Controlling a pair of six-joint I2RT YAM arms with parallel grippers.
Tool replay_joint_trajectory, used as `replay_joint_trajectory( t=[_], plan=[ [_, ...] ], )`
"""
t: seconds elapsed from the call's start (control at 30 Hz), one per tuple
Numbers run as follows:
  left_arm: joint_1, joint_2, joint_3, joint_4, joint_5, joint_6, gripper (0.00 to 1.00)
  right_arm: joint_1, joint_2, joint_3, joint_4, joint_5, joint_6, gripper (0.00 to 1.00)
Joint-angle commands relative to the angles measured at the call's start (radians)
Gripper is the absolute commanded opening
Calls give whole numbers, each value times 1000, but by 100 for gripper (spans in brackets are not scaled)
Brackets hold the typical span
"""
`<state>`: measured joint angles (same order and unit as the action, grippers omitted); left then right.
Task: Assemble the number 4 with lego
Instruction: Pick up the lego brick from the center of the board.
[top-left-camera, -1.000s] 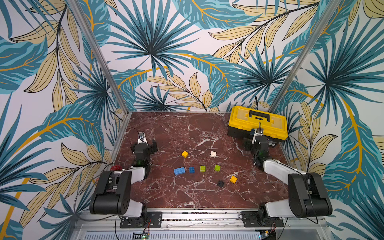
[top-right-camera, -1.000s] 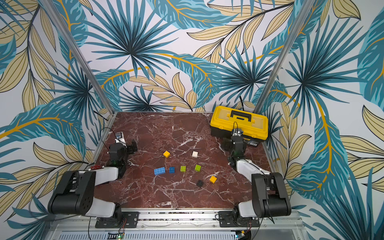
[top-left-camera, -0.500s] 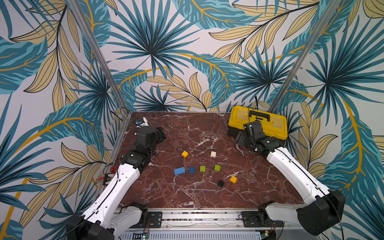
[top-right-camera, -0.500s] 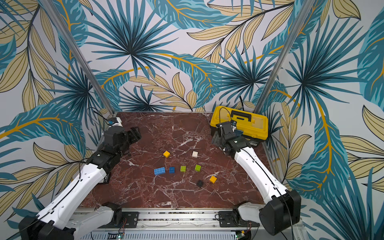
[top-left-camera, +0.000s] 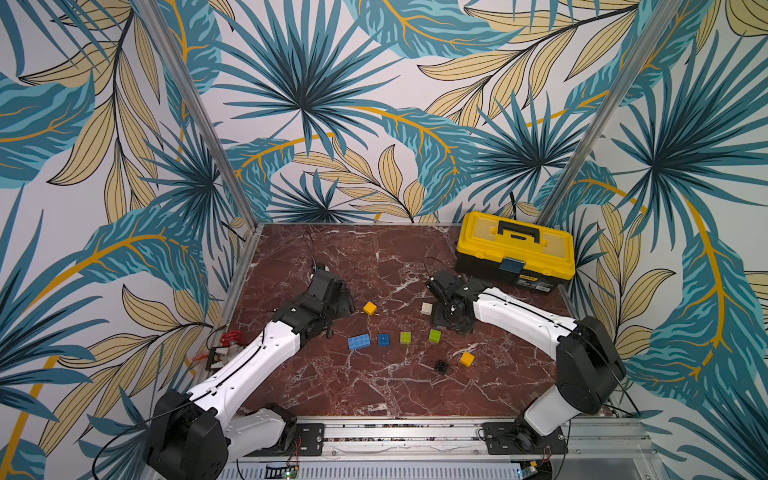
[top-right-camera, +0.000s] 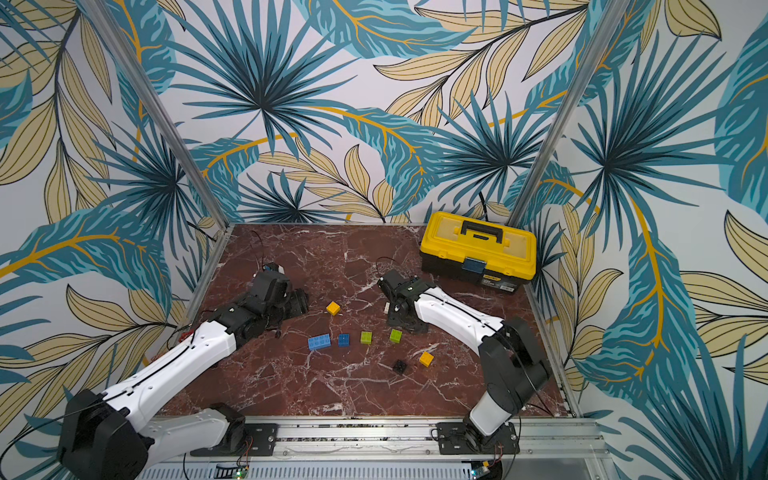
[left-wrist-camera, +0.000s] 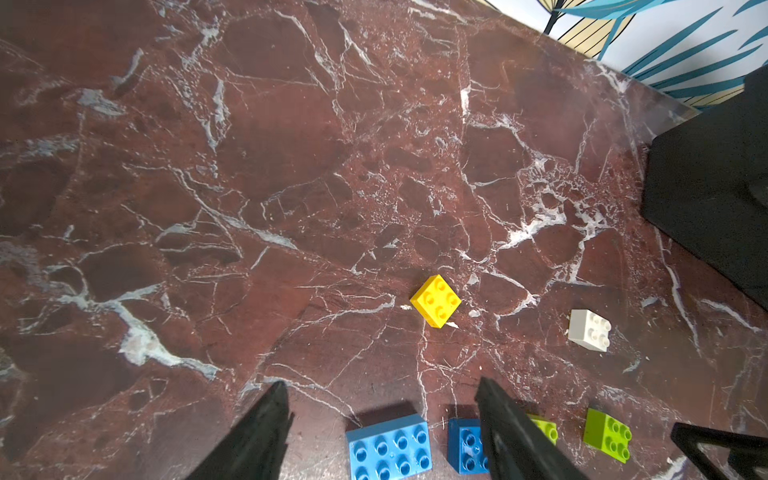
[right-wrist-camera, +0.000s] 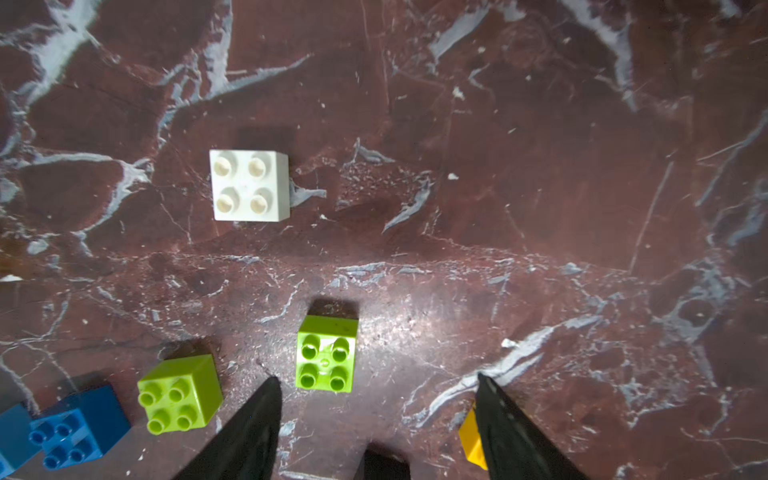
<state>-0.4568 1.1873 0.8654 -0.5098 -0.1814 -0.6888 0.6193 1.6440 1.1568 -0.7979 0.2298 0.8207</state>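
My left arm (top-left-camera: 253, 361) and right arm (top-left-camera: 519, 318) wear smooth white shells on the long links. A thin black cable (top-left-camera: 226, 376) runs along each, beside small dark screw holes. The joints are bulky matte-black housings (top-left-camera: 183, 440) — the largest sit at the lower left and lower right of both top views. My fingers (left-wrist-camera: 257, 432) are black tapering wedges — plain, unmarked.

Glossy plastic lego (right-wrist-camera: 248, 185) (polished marble tabletop (right-wrist-camera: 540, 166))
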Motion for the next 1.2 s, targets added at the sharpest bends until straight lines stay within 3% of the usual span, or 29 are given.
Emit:
replay_joint_trajectory(
  t=[0.0, 0.47, 0.8, 0.93, 1.17],
  plan=[
    [1, 7, 6, 0, -24, -38, 73, 23, 39, -22, 30, -15, 59, 73],
    [29, 19, -24, -2, 62, -61, 68, 63, 121, -77, 108, -36, 67, 58],
    [32, 25, -27, -6, 52, -36, 65, 63, 153, -43, 82, -1, 35, 33],
    [35, 24, -17, -11, 52, -11, 64, 78, 60, -53, 12, 54, 34, 29],
    [34, 49, 30, -35, 77, 36, 61, 83, -228, -189, -198, 126, 137, 30]
  ],
)
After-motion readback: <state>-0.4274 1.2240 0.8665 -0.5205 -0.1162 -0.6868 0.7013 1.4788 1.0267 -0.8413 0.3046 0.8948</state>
